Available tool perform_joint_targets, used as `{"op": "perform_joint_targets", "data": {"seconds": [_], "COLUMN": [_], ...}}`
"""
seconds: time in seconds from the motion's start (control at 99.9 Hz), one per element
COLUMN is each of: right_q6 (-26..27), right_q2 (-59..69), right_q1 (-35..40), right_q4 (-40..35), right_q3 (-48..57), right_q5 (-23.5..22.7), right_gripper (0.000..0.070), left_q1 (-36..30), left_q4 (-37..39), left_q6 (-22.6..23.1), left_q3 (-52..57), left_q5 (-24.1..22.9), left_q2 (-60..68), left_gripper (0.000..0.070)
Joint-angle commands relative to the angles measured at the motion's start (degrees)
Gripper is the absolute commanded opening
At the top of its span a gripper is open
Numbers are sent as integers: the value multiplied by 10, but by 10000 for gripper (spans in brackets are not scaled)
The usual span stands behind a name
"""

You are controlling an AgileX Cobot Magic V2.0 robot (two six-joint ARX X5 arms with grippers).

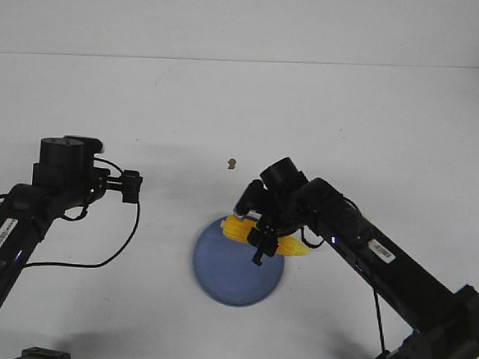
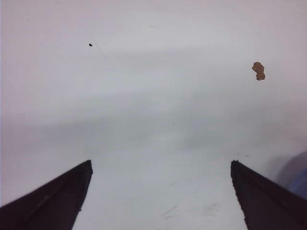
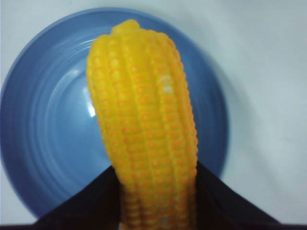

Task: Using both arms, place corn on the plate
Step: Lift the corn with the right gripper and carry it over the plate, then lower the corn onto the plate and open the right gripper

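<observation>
White table [image 1: 374, 131]; corn [image 3: 144, 129] in right gripper [image 3: 156, 191], seemingly above plate [image 3: 43, 143].

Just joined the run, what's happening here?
The right tool is shut on the corn cob and holds it over the blue plate; whether the cob touches the plate can't be told. The left tool is open and empty over bare table, off to the plate's left. A small brown crumb lies beyond the plate.

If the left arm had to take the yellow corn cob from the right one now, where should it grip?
Probably the bare blunt end of the yellow corn cob, closing across its width from the left side. The right gripper already clamps the cob around its middle, and the free length juts out over the round blue plate. The left gripper is open and empty.
</observation>
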Motion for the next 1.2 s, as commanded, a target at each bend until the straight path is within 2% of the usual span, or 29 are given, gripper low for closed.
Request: {"op": "perform_joint_targets", "data": {"seconds": [0.0,0.07,0.13,0.29,0.35,0.45,0.56,0.74,0.88,1.191], "right_q6": [10,11,13,23,23,24,28,41,62,103], "right_q2": [27,43,51,54,54,54,54,51,22,-122], "right_q1": [9,18,24,40,42,42,42,38,15,-106], "right_q4": [4,4,4,22,21,21,26,33,46,89], "right_q3": [8,8,8,8,8,8,8,8,8,7], "right_q5": [0,0,0,0,0,0,1,34,34,35], "right_gripper": [161,164,199,448,498,535,700,700,700,700], "left_q1": [-2,-2,-2,-2,-2,-2,-2,-1,2,8], "left_q4": [2,1,1,0,0,0,0,-2,-2,-2], "left_q6": [1,1,1,1,1,1,2,2,2,2], "left_q3": [5,5,5,5,5,5,5,5,5,5], "left_q5": [1,1,1,1,1,1,1,0,0,0], "left_q2": [7,7,7,7,7,7,7,7,7,7], "left_gripper": [590,590,591,591,591,591,591,592,592,592]}}
